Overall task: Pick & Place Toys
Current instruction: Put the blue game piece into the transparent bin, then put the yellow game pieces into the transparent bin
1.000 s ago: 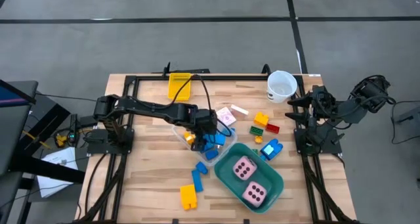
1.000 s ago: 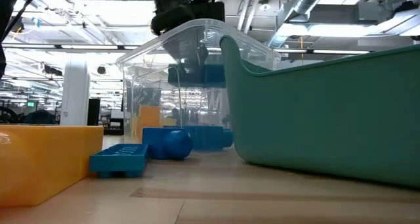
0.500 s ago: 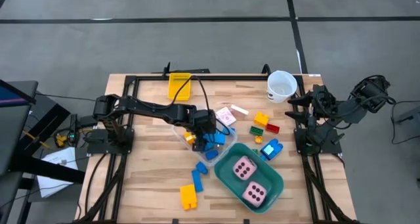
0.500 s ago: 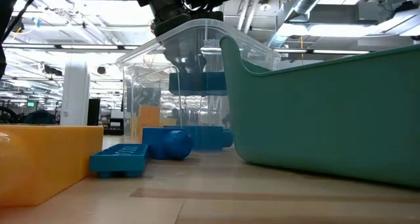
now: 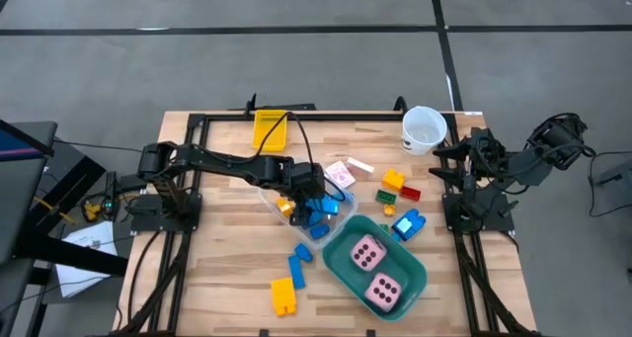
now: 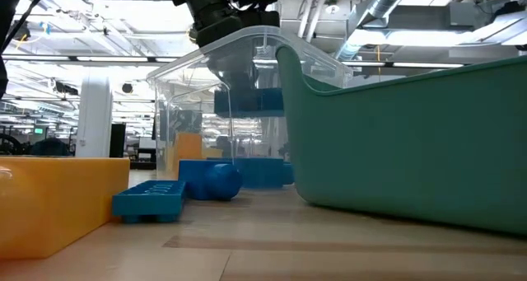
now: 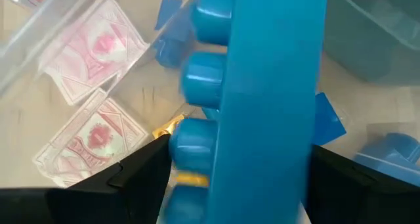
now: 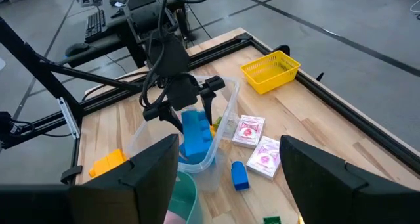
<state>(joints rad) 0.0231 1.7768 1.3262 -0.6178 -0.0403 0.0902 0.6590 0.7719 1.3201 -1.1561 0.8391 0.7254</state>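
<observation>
My left gripper [image 5: 314, 201] reaches down into a clear plastic container [image 5: 296, 207] at the table's middle and is shut on a long blue brick [image 7: 262, 86], which also shows in the low view [image 6: 251, 101]. More blue bricks [image 6: 210, 180] and an orange one [image 5: 285, 208] lie on the container's bottom. Two pink-white cards [image 7: 92, 43] lie flat on the table beside it. Two pink dice [image 5: 367, 251] sit in the teal tub [image 5: 415, 268]. My right gripper [image 8: 239, 184] waits open, raised at the table's right edge. My left gripper pinches the blue brick between its two fingers, one finger against the studded top [image 7: 190, 152] and the other on the opposite face [image 7: 305, 158]. The fingers slant down from the table's left. The brick hangs inside the clear container, clear of its bottom.
Yellow [image 5: 394, 179], red [image 5: 410, 192], green [image 5: 385, 196] and blue [image 5: 406, 224] bricks lie right of the container. A blue [image 5: 296, 268] and a yellow brick [image 5: 283, 295] lie nearer the front. A white cup [image 5: 424, 129] and a yellow basket [image 5: 270, 129] stand at the far edge.
My left gripper has tipped slightly, and the blue brick has sunk a little lower inside the clear container, still clear of its bottom.
</observation>
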